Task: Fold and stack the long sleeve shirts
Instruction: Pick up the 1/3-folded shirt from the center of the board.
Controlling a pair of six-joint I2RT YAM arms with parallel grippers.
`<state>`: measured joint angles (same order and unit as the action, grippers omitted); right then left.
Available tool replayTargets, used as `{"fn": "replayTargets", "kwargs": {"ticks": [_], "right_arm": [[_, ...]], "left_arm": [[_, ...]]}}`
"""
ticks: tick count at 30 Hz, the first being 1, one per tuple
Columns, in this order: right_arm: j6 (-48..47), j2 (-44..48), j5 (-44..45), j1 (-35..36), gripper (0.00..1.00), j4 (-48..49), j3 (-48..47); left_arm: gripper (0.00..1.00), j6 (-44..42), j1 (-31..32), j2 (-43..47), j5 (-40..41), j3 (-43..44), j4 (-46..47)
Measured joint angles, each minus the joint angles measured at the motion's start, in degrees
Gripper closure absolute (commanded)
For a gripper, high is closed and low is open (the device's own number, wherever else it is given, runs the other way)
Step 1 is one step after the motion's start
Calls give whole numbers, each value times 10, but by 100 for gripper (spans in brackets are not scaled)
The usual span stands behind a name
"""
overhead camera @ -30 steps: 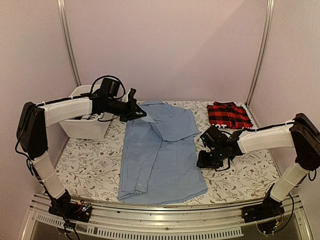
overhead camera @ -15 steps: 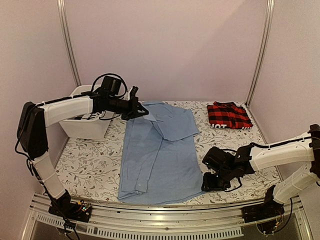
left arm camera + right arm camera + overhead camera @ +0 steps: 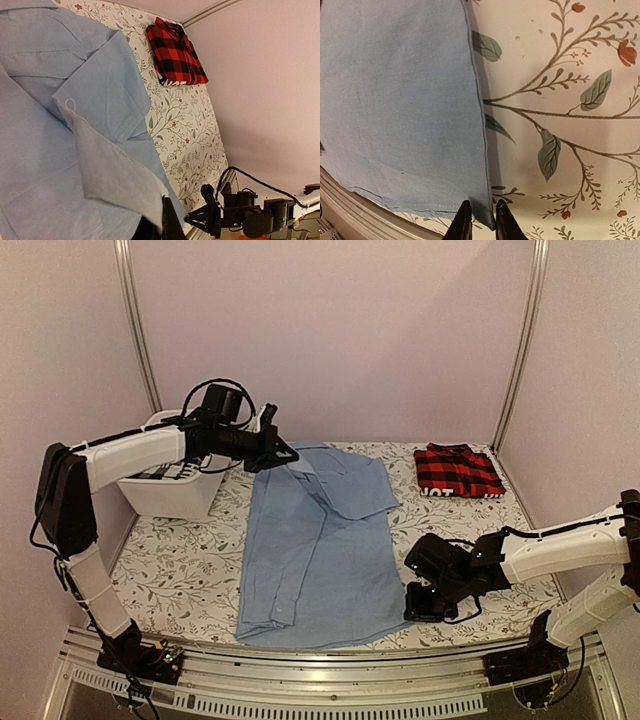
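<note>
- The light blue shirt (image 3: pixel 315 550) lies spread flat in the middle, its top left corner lifted.
- The red-and-black plaid shirt (image 3: pixel 457 470) sits folded, far right.

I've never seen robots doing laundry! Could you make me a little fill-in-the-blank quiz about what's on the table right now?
The plaid shirt lies neatly ___ at the far right.
The left end effector holds the blue shirt up near its ___.
The right end effector is at that shirt's near ___ corner.
The bin stands at the far ___.
Missing words: folded, collar, right, left.
</note>
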<state>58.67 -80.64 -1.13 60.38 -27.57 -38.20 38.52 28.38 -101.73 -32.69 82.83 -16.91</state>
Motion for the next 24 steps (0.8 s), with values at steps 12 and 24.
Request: {"fn": "replayTargets", "kwargs": {"ticks": [12,24], "right_arm": [[8,-22,52,34,100,-25,-58],[-7,-100,68,93,100,-48,-164]], "left_arm": [[100,-34,-2,-18,33,117,-50],[100,-76,-58,-18,66,198,-103]]}}
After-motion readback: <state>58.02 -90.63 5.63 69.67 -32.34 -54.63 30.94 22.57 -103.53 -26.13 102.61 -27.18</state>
